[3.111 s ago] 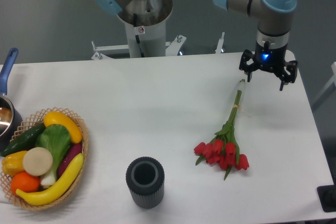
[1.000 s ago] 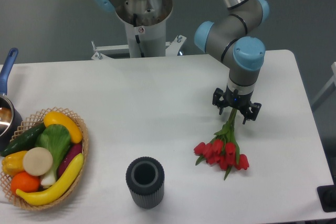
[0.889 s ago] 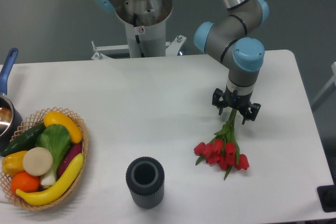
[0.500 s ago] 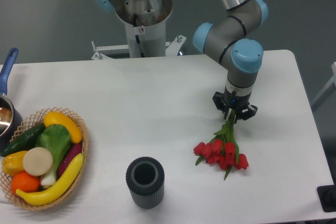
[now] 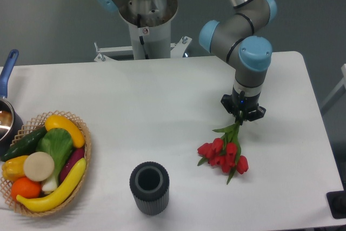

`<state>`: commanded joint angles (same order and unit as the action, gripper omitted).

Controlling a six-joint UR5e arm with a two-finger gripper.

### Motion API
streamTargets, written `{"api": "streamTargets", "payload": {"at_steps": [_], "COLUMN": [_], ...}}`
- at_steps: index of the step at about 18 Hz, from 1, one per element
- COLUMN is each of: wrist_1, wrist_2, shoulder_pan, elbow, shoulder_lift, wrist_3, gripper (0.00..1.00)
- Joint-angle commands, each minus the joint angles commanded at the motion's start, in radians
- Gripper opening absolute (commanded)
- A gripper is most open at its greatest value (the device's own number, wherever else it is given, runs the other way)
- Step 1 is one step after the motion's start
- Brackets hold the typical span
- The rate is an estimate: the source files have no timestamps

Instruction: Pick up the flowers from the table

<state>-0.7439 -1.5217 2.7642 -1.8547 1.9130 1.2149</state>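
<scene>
Near the right edge of the white rounded-corner table [image 5: 162, 96], the black two-finger gripper [image 5: 243, 113] is pinched tight on the thin green stems of the red tulip bunch [image 5: 224, 152], whose heavy hanging blooms could slip from so narrow a hold.

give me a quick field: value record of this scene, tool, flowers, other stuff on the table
tool: black two-finger tool, shut on the stems
flowers: bunch of red tulips with thin green stems, blooms hanging below the tool, whether they touch the table is unclear
table: large white tabletop
front centre: dark ribbed cylindrical cup, upright, open top
left edge: wicker basket of produce
far left: blue-handled pot, partly cut off
</scene>
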Motion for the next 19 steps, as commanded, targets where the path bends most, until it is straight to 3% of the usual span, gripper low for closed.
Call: {"api": "streamTargets", "payload": {"at_steps": [3, 8, 11, 16, 19], "wrist_1": [-0.014, -0.098, -0.182, -0.343, -0.403], "wrist_2": [0.000, 0.000, -0.002, -0.006, -0.037], "shoulder_pan": [0.015, 0.017, 0.011, 0.011, 0.012], "elbow": [0.031, 0.086, 0.114, 0.221, 0.258], "shoulder_lift": [-0.015, -0.037, -0.075, -0.078, -0.077], "wrist_3": [0.000, 0.000, 0.002, 0.003, 0.006], "gripper": [0.00, 0.03, 0.03, 0.03, 0.03]}}
